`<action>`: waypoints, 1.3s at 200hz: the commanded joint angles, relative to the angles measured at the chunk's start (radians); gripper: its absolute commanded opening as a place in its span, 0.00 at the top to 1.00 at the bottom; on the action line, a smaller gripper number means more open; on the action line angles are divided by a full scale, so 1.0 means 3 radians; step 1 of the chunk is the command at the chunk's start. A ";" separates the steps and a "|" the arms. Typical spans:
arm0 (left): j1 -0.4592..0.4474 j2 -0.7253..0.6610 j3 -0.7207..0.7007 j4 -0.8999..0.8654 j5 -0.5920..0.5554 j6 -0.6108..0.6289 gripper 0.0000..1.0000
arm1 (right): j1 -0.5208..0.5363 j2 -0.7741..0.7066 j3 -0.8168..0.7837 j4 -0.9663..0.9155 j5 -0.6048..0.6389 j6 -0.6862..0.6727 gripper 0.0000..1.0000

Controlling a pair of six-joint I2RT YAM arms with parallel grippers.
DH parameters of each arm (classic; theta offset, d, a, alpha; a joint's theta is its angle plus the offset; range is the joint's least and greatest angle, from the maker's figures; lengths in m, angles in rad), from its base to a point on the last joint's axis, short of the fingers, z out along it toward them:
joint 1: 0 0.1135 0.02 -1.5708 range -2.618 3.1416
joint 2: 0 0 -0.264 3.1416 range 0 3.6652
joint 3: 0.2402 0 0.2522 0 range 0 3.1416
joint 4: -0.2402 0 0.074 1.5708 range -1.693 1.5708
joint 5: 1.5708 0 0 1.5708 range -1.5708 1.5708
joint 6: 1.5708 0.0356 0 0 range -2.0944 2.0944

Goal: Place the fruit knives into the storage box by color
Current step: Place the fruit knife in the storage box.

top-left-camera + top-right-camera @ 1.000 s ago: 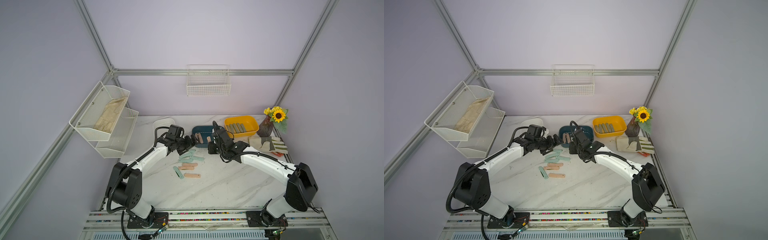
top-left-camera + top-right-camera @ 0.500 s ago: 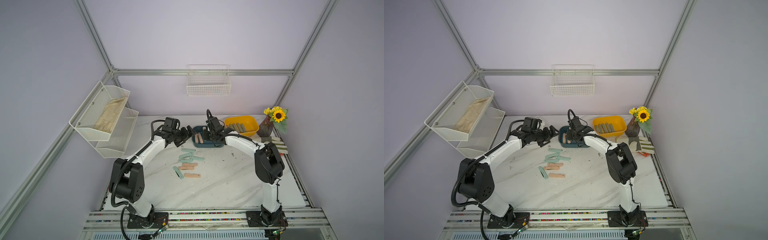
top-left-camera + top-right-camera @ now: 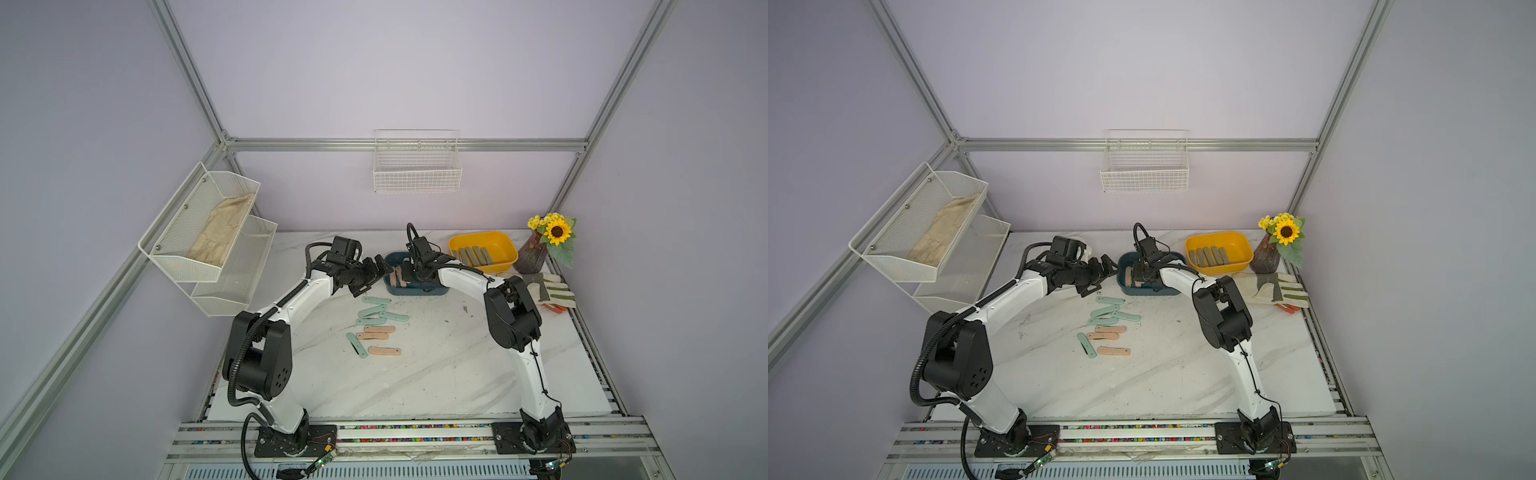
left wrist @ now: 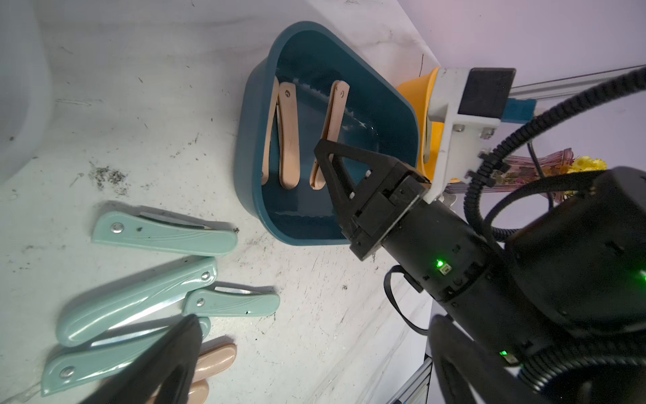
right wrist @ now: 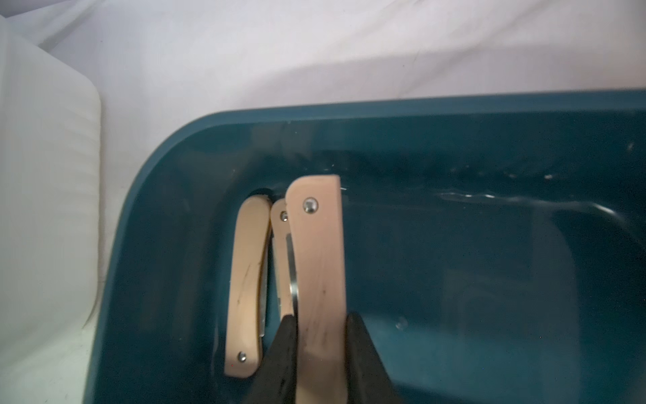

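Observation:
My right gripper (image 5: 321,318) is shut on a peach pink fruit knife (image 5: 320,252), held lengthwise inside the dark blue storage box (image 5: 454,115). Two more pink knives (image 5: 246,280) lie on the box floor beside it. In both top views the right gripper (image 3: 409,272) hangs over the blue box (image 3: 415,291). My left gripper (image 3: 380,270) stands open just left of that box, empty. Several mint green knives (image 4: 164,234) and pink knives (image 3: 384,351) lie loose on the table. Olive knives (image 3: 471,255) rest in the yellow box (image 3: 484,239).
A white container (image 5: 45,210) sits left of the blue box, mostly behind my left wrist. A striped work glove (image 3: 548,291) and a sunflower vase (image 3: 534,253) stand at the right edge. Wire racks (image 3: 208,232) hang on the left wall, a wire basket (image 3: 417,166) on the back wall.
My right arm has moved down into the blue box, carrying the pink knife. The left gripper drew back a little and stays open.

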 commanded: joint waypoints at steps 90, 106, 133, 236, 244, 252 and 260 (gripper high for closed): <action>0.0018 -0.0001 0.0362 0.0013 0.0052 0.0067 0.00 | -0.0067 0.0325 0.0327 -0.0027 -0.0071 -0.0041 0.76; 0.0018 -0.0009 0.0354 0.0010 0.0051 0.0063 0.00 | -0.0067 0.0340 0.0326 -0.0028 -0.0071 -0.0041 0.75; 0.0018 -0.0021 0.0352 0.0011 0.0047 0.0058 0.00 | -0.0065 0.0354 0.0334 -0.0029 -0.0071 -0.0035 0.69; 0.0013 -0.0175 0.0250 -0.0018 0.0036 0.0029 0.00 | -0.0072 -0.0200 0.0229 -0.0086 -0.0113 -0.0048 0.51; 0.0008 -0.0209 0.0220 -0.0017 0.0029 0.0022 0.00 | -0.0072 -0.0263 0.0212 -0.0103 -0.0115 -0.0066 0.51; 0.0012 -0.0248 0.0185 -0.0017 0.0020 0.0016 0.00 | -0.0070 -0.0324 0.0191 -0.0119 -0.0127 -0.0090 0.50; 0.0003 -0.0288 0.0146 -0.0016 0.0010 0.0011 0.00 | -0.0072 -0.0389 0.0159 -0.0125 -0.0136 -0.0112 0.50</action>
